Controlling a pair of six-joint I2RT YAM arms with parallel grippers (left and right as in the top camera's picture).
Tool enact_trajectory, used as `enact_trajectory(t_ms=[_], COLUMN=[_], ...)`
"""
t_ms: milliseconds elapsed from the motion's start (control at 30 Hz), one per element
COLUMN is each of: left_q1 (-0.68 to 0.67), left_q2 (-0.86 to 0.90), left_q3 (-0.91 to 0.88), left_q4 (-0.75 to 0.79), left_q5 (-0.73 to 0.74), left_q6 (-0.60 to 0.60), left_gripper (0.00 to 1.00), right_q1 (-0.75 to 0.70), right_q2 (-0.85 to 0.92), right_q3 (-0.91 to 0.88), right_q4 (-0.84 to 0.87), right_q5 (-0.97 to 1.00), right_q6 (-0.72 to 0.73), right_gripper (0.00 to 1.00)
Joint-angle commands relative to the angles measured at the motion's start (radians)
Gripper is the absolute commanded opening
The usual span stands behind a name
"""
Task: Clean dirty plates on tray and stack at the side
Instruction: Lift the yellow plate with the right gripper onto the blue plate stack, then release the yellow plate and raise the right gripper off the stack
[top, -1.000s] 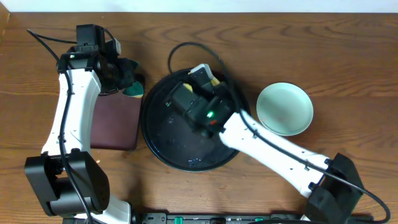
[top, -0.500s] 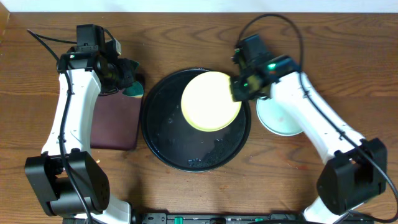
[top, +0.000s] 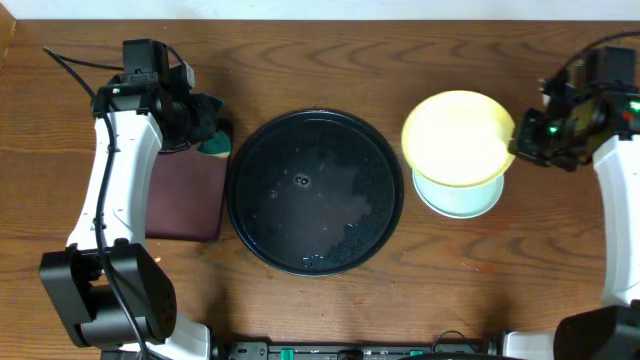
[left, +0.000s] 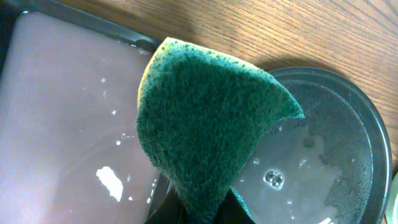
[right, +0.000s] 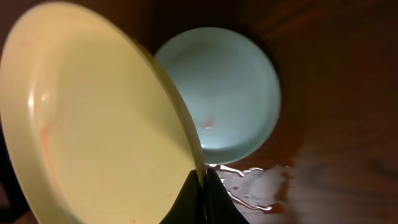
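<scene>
Progress looks far along: your left gripper (left: 200, 214) is clamped on the green sponge (left: 211, 124) over the edge of the brown rectangular tray (top: 185, 205), and the round black tray (top: 255, 215) beside it holds no plates, only water. Your right gripper (right: 202, 199) pinches the rim of the yellow plate (top: 455, 135), tilted above the aqua plate (top: 462, 203) on the tabletop (top: 420, 50). I judge you have only to set it down, though it shows a faint reddish streak and only one aqua plate is visible.

Pale yellow plate (top: 455, 138) and aqua plate (top: 460, 206) contrast with black tray (top: 315, 190) and green sponge (left: 208, 124).
</scene>
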Motion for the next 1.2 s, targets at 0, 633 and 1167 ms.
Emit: enact_trajectory(t_ms=[0,633,1167], left_q1=[0.002,0.002,0.054], left_q2=[0.004,0.004,0.004], left_q3=[0.004,0.004,-0.006], left_q4=[-0.002,0.002,-0.152], left_q5=[-0.003,-0.003,-0.184], left_q6=[-0.001,-0.001,0.116], left_gripper=[0.08,0.08,0.08], right_q1=[-0.06,-0.089,0.267], right_q2=[0.004,0.033,0.037], right_q3=[-0.072,-0.577,-0.268], right_q4=[0.005,0.551,0.52], right_q5=[0.016,0.089,-0.004], right_q6=[-0.037,0.079,0.061], right_gripper=[0.01,0.1,0.57])
